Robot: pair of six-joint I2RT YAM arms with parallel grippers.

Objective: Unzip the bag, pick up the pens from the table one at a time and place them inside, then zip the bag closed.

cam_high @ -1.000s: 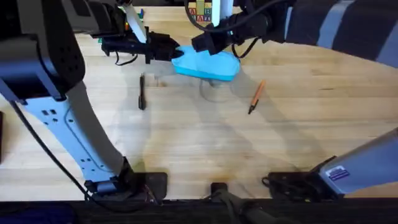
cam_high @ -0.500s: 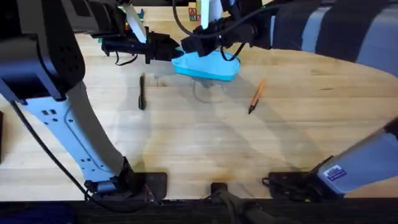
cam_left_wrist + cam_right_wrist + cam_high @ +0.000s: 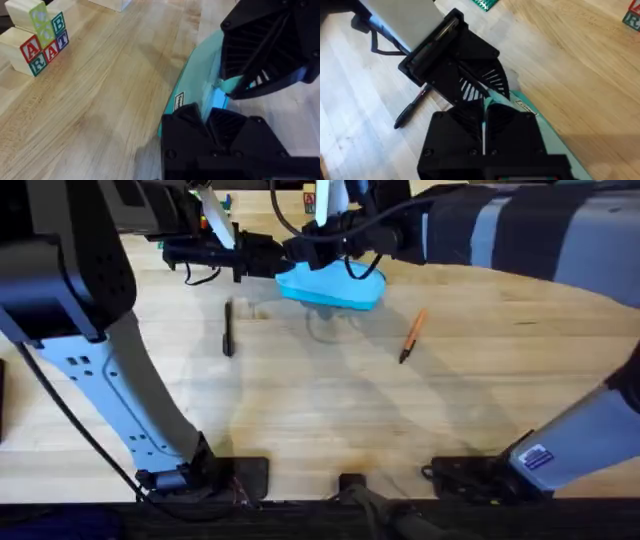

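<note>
The light blue bag [image 3: 335,286] lies at the back middle of the table [image 3: 320,420]. My left gripper [image 3: 279,262] is shut on the bag's left end, its fingers [image 3: 187,122] clamped over the fabric edge [image 3: 192,80]. My right gripper [image 3: 300,252] sits just beside it over the same end, shut on the zipper pull [image 3: 227,86]. In the right wrist view its own gripper [image 3: 484,114] is pressed together over the bag [image 3: 545,142]. The black pen [image 3: 228,328] lies left of the bag, the orange pen [image 3: 411,336] to its right.
Lettered wooden blocks [image 3: 325,200] [image 3: 42,37] stand at the table's back edge behind the bag, near the left gripper. Both arm bases [image 3: 215,475] sit at the front edge. The wide middle of the tabletop holds just the two pens.
My right gripper has slid left along the top of the bag, ending close against the left gripper. The left gripper, the bag and both pens stayed put.
</note>
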